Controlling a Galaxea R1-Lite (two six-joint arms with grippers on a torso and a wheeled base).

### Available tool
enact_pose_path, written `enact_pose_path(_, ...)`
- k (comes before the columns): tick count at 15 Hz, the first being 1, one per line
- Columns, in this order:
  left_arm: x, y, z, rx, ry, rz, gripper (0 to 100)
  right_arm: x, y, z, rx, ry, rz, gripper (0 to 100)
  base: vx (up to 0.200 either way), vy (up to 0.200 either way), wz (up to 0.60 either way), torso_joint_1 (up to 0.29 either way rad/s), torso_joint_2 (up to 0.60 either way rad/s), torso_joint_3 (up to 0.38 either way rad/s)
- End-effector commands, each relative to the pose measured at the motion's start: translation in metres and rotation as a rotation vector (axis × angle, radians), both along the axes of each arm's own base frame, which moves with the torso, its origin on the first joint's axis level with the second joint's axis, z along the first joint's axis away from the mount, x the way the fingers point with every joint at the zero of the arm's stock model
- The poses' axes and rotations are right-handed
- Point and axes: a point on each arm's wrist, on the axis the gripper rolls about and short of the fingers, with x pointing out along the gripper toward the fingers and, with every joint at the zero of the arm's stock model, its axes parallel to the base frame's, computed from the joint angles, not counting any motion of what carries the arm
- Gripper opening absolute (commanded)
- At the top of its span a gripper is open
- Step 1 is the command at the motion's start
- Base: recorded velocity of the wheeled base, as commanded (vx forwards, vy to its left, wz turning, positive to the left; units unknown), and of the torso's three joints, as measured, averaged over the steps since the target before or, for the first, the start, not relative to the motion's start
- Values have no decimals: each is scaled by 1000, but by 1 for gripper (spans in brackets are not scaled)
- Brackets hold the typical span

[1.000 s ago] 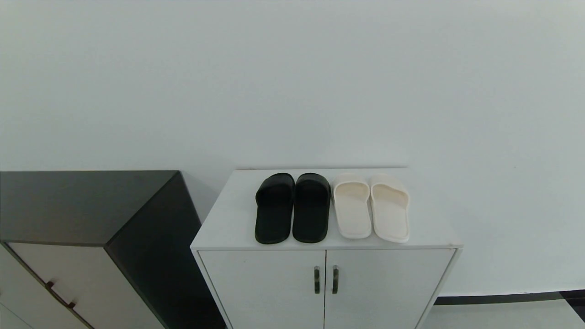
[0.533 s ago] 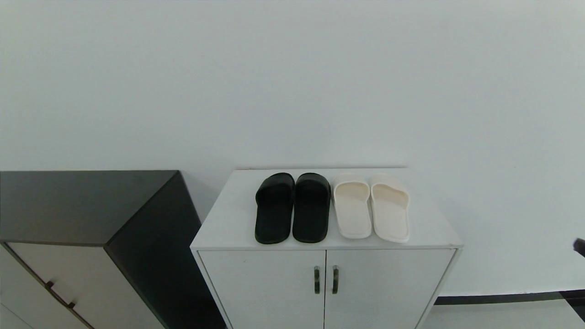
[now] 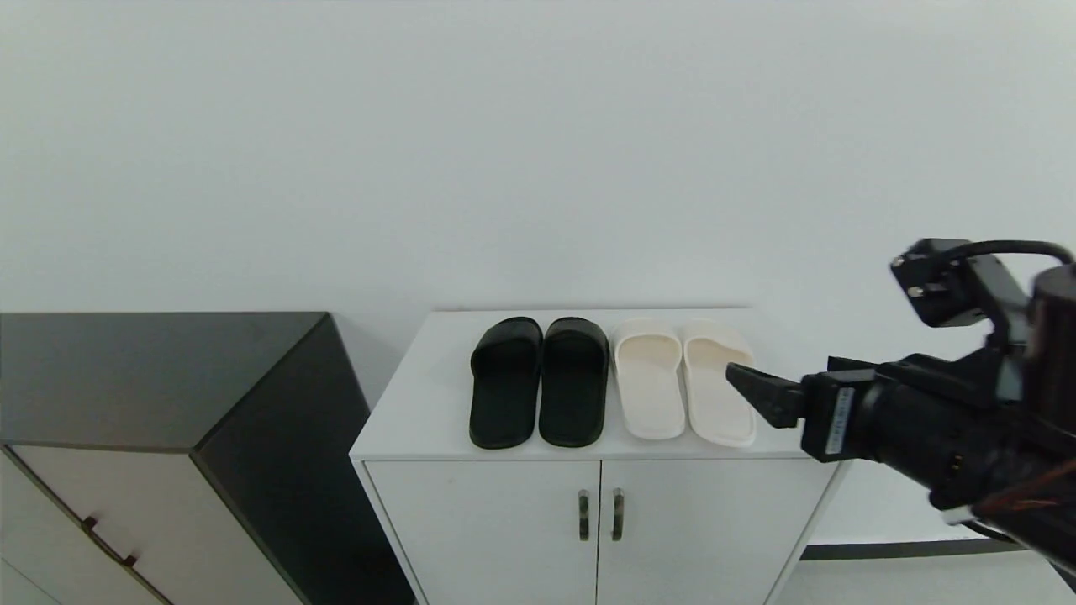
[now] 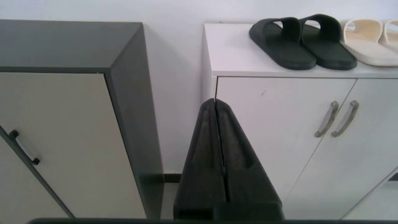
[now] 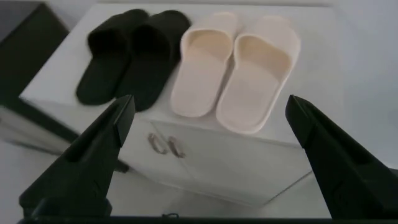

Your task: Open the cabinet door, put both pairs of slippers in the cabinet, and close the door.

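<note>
My right gripper [image 5: 210, 102] is spread wide, and I look down between its fingers at the white cabinet [image 5: 249, 165]. The black slippers [image 5: 127, 56] sit on top, right beside the cream slippers [image 5: 236, 68]. The two door handles [image 5: 165, 145] are close together on the front.

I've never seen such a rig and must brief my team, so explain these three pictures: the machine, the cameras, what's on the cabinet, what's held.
This is a two-armed robot on wheels. The wide picture comes from a camera on its head; the other two from cameras on its wrists, each looking along that arm's end effector. The left end effector is shut, holds nothing and faces the white two-door cabinet. The right end effector is open and empty, near the cabinet's right end. On top lie a pair of black moulded slippers and, to their right, a pair of cream moulded slippers. Both doors are shut, their two dark handles side by side. A dark-topped cabinet stands to the left.
</note>
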Motion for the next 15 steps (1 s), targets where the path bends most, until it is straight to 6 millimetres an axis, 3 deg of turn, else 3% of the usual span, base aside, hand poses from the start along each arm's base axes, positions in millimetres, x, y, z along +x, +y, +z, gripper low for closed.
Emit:
enact_pose_path(1, 0, 0, 0, -1, -1, 1, 0, 32, 44, -34, -95, 66, -39, 100, 0, 0, 0, 0, 0, 0)
enact_pose_path(5, 0, 0, 0, -1, -1, 1, 0, 73, 55, -60, -115, 79, -142, 100, 0, 0, 0, 0, 0, 0)
enact_pose_path(10, 0, 0, 0, -1, -1, 1, 0, 105, 58, -88, -127, 91, -198, 100, 0, 0, 0, 0, 0, 0)
enact_pose_path(15, 0, 0, 0, -1, -1, 1, 0, 134, 63, -91, -97, 65, -235, 100, 0, 0, 0, 0, 0, 0)
